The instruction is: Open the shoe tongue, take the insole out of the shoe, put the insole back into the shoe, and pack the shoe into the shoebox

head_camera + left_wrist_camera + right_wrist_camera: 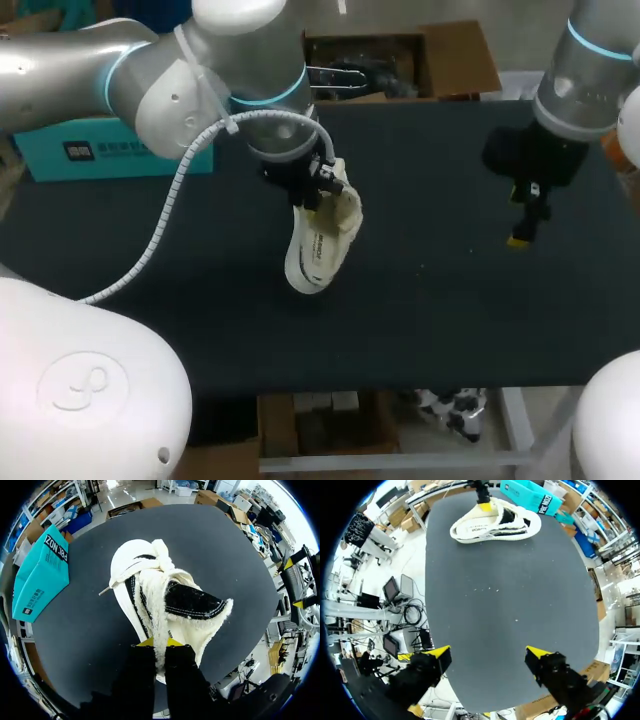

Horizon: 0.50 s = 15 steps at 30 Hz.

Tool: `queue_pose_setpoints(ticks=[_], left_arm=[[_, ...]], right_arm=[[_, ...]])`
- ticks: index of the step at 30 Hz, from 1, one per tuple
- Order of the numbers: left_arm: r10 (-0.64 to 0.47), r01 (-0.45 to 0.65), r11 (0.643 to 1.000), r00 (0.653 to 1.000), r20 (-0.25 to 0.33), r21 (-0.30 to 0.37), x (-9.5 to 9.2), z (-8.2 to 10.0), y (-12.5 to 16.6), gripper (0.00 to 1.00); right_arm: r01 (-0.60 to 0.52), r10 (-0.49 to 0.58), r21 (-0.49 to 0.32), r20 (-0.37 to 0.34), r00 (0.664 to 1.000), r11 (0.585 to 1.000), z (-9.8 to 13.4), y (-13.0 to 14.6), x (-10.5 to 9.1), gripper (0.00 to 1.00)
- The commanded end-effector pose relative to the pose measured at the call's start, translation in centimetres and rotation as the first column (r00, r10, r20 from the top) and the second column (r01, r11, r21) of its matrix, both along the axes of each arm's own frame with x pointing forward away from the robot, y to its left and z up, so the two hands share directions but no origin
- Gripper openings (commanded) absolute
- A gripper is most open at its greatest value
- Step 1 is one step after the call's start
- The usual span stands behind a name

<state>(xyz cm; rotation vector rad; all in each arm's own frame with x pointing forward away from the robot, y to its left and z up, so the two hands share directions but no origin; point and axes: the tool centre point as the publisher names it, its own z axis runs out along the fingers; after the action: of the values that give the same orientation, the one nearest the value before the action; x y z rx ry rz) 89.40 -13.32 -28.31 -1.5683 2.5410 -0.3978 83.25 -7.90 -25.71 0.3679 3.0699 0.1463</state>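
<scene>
Shoe (318, 250): white, fleecy trim, held up in the air above the middle of the table (450, 330), a little toward its left edge, toe pointing at the far edge. Tongue (161, 605): drawn up and away from the knotted laces (161, 556), exposing the dark opening (192, 602). The insole cannot be made out inside. Left gripper (159, 643): fingers closed on the side edge of the shoe's opening, pinching it from both sides. Right gripper (489, 655): fingers spread wide and holding nothing, hanging above bare table toward the right edge, well apart from the shoe. Teal box (90, 150): at the far left corner of the table, lid apparently open, presumably the shoebox. Step in hand, as judged: packing the shoe into the shoebox, with the insole work done. Next move calls for the shoe to be carried to the teal box by the left gripper and put inside.
</scene>
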Motion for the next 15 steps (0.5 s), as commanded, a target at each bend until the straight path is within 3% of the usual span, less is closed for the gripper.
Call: queue_pose_setpoints(ticks=[1, 9, 12, 15], left_arm=[[-0.147, 0.146, 0.989, 0.982, 0.118, 0.020, -0.8, 4.6, 2.8, 0.00], [-0.295, 0.249, 0.951, 0.910, 0.292, 0.184, 5.2, 11.4, 7.7, 0.00], [-0.350, 0.272, 0.929, 0.864, 0.362, 0.250, 8.2, 14.6, 10.8, 0.00], [-0.356, 0.259, 0.927, 0.838, 0.414, 0.273, 11.4, 17.6, 14.4, 0.00]], right_arm=[[-0.003, 0.003, -0.005, -0.019, 1.000, 1.000, 0.2, 0.2, 0.5, 1.00], [-0.003, 0.003, -0.005, -0.019, 1.000, 1.000, 0.2, 0.2, 0.5, 1.00], [-0.003, 0.003, -0.005, -0.019, 1.000, 1.000, 0.2, 0.2, 0.5, 1.00], [-0.003, 0.003, -0.005, -0.019, 1.000, 1.000, 0.2, 0.2, 0.5, 1.00]])
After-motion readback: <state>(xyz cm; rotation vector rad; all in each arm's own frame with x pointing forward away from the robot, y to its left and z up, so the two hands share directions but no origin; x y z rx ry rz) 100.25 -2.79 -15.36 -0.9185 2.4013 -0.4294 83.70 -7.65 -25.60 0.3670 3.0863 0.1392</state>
